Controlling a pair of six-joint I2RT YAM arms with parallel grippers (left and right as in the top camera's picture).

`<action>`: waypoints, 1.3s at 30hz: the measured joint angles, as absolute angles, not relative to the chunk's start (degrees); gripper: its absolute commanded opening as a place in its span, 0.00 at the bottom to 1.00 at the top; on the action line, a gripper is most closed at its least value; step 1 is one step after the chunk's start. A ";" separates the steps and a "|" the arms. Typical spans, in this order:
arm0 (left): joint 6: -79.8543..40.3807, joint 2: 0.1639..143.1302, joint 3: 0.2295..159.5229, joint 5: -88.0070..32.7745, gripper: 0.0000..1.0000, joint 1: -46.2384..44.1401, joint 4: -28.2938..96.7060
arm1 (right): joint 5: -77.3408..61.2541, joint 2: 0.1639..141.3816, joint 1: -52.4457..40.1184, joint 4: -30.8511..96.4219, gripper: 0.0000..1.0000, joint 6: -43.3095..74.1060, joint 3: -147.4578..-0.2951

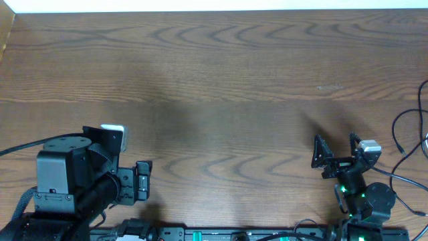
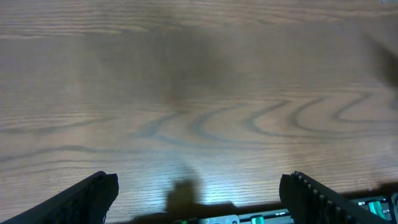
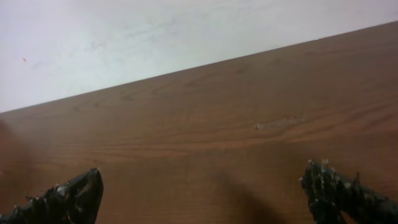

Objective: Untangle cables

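The cables (image 1: 396, 128) show only in the overhead view. They are thin black cords looping at the table's far right edge, and one ends in a small plug (image 1: 399, 145). My right gripper (image 1: 336, 148) stands open a little to their left, holding nothing. In the right wrist view, bare wood lies between the right gripper (image 3: 202, 177) fingers. My left gripper (image 1: 143, 181) is folded in at the near left, far from the cables. In its own view the left gripper (image 2: 200, 185) is open over bare wood. Neither wrist view shows any cable.
The wooden table (image 1: 214, 87) runs to a pale wall at the back. A black base rail (image 1: 221, 234) with green lights lies along the near edge between the arms. A thicker black cord (image 1: 20, 147) leaves the left arm toward the left edge.
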State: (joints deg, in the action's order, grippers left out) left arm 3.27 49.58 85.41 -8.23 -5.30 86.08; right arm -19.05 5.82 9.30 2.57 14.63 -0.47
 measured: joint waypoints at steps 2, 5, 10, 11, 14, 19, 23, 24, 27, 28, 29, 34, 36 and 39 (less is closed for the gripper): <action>3.27 49.58 85.41 -8.23 0.89 -5.30 86.08 | -19.07 5.87 9.30 2.57 0.99 14.79 -0.47; 3.27 49.58 85.41 -8.23 0.89 -5.30 86.11 | -19.07 5.96 9.30 2.57 0.99 14.87 -0.47; 3.27 49.58 85.41 -8.23 0.89 -5.30 86.11 | -19.05 5.98 9.30 2.57 0.99 14.90 -0.47; 3.27 49.58 85.41 -8.23 0.89 -5.30 86.11 | -19.07 5.98 9.30 2.57 0.99 14.90 -0.47; 3.27 49.58 85.41 -8.23 0.88 -5.30 86.11 | -19.05 5.98 9.30 2.57 0.99 14.87 -0.47; 3.27 49.58 85.41 -8.23 0.89 -5.30 86.11 | -19.07 5.98 9.30 2.57 0.99 14.90 -0.47; 3.27 49.58 85.41 -8.23 0.89 -5.30 86.11 | -19.05 5.98 9.30 2.57 0.99 14.90 -0.47; 3.27 49.58 85.41 -8.23 0.89 -5.30 86.11 | -19.05 5.98 9.30 2.57 0.99 14.90 -0.47; 3.27 49.58 85.41 -8.23 0.89 -5.30 86.17 | -19.05 5.98 9.19 2.57 0.99 14.90 -0.47; 3.27 49.58 85.41 -8.23 0.89 -5.30 86.24 | -19.05 5.98 9.06 2.57 0.99 14.90 -0.47; 3.27 49.58 85.41 -8.23 0.89 -5.30 86.32 | -18.83 5.96 8.64 2.57 0.99 14.90 -0.47; 3.27 49.58 85.41 -8.23 0.89 -5.30 86.39 | -18.70 3.92 4.60 2.61 0.99 14.92 -0.47; 3.27 49.58 85.41 -8.23 0.89 -5.30 86.41 | -18.65 1.56 4.40 2.20 0.99 14.92 -0.47; 3.27 49.58 85.41 -8.23 0.89 -5.30 86.43 | -18.63 0.71 4.36 2.46 0.99 14.92 -0.47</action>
